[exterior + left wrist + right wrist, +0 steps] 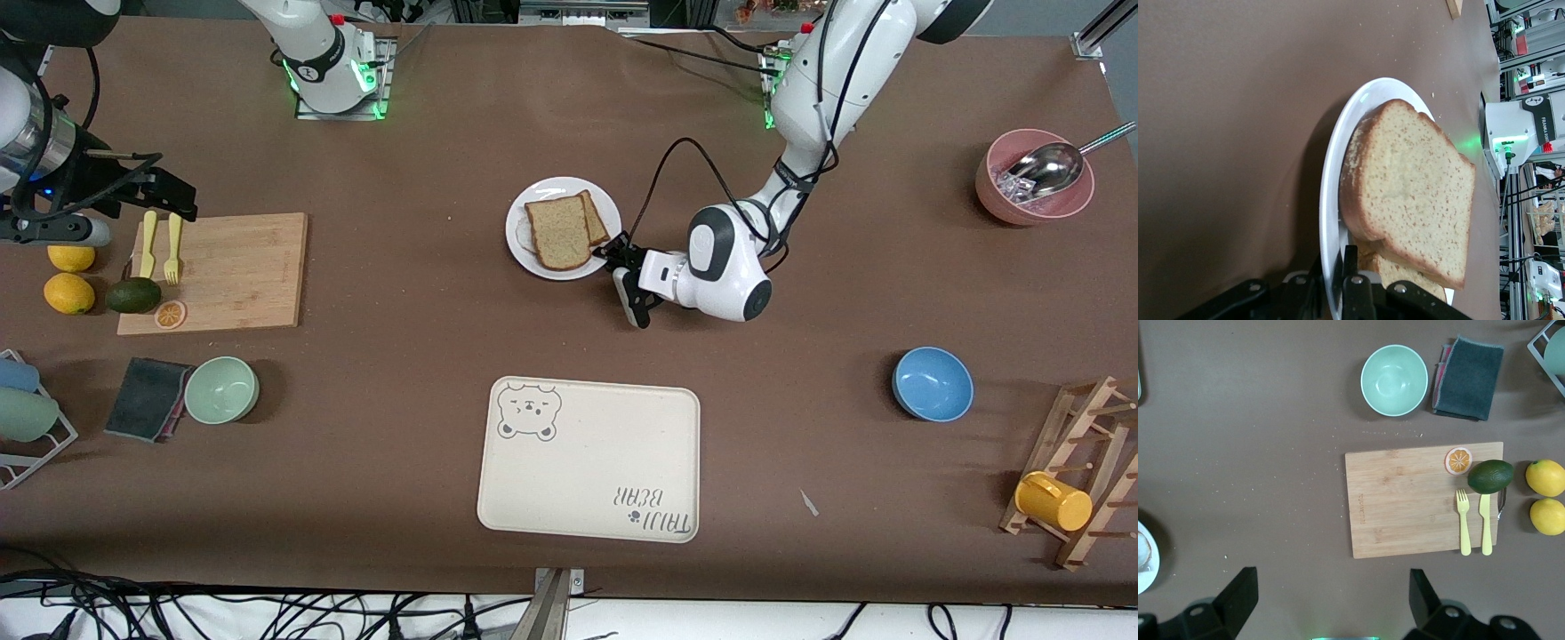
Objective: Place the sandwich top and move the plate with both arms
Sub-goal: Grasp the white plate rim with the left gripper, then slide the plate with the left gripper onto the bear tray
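The white plate [544, 189] sits on the table between the two arm bases. On it lies the sandwich top [558, 233], a pale speckled slice, over a browner slice [595, 216]. My left gripper [614, 259] is shut on the plate's rim on the side toward the left arm's end. In the left wrist view one finger [1350, 263] lies over the rim [1337, 167] beside the sandwich top [1411, 193]. My right gripper [167, 190] is open and empty, up over the cutting board's end, and it shows in the right wrist view [1331, 587].
A wooden cutting board [236, 267] holds yellow cutlery, an avocado and an orange slice, with two lemons beside it. The cream bear-print tray [591, 462] lies nearer the front camera than the plate. A green bowl [221, 388], a blue bowl [932, 383] and a pink bowl [1031, 178] stand around.
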Motion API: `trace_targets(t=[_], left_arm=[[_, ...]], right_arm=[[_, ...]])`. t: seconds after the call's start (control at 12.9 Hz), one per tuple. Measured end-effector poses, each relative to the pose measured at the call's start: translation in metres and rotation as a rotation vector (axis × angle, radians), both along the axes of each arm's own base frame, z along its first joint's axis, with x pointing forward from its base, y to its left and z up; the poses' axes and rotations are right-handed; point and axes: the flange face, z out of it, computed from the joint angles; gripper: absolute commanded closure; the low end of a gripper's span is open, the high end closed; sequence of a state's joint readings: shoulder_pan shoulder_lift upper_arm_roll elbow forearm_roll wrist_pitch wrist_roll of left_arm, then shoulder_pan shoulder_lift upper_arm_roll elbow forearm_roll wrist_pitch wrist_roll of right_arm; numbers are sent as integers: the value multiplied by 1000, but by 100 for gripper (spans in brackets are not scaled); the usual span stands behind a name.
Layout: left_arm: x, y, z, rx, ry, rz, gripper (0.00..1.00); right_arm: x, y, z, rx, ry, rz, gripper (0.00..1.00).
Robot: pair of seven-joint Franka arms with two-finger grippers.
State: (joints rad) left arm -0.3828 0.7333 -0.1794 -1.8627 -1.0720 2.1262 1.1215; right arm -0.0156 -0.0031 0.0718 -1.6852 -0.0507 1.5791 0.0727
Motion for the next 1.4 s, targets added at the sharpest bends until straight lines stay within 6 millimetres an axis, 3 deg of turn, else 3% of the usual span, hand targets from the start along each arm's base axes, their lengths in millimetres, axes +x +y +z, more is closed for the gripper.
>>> trace_targets(t=[0.47, 0.86, 1.09, 1.4], left_arm=[[1, -2, 2, -25, 18, 42, 100], [14, 2, 8, -39, 71, 158, 100], [39, 13, 22, -28, 97, 236, 100], [89, 53, 43, -32, 106, 371, 100]], right_arm=[[1, -1, -1, 0, 2, -2, 0], [1, -1, -2, 0, 3, -2, 0], [1, -1, -2, 0, 3, -2, 0], [1, -2, -2, 0, 5, -3, 0]])
